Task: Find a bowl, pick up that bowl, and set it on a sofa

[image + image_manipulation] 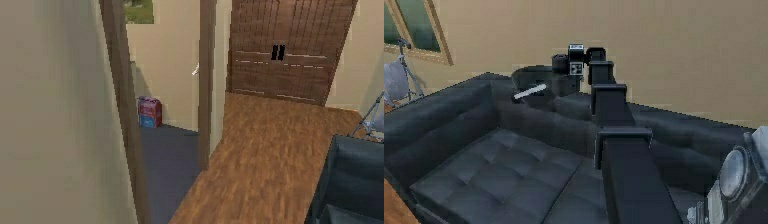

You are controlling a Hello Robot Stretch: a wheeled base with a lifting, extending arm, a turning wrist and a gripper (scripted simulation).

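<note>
Bowl first: a dark rounded shape sits right at the gripper, at its finger end, and it could be the bowl, though you can't be sure of that from here. The black sofa lies directly under the gripper, its backrest just behind. Because the shape shows against that backrest, you cannot tell whether the gripper holds it, nor how its fingers are set.

Judging by the arm reaching over the cushions, you are probably late in the task. Finding and lifting look done if that shape is the bowl. What remains is leaving it resting on the seat below and drawing the arm clear.

For writing, nothing is legible. The small pink and blue box on the floor beyond the doorway carries no print you can read, and the white wrist squares show only black marks.
</note>
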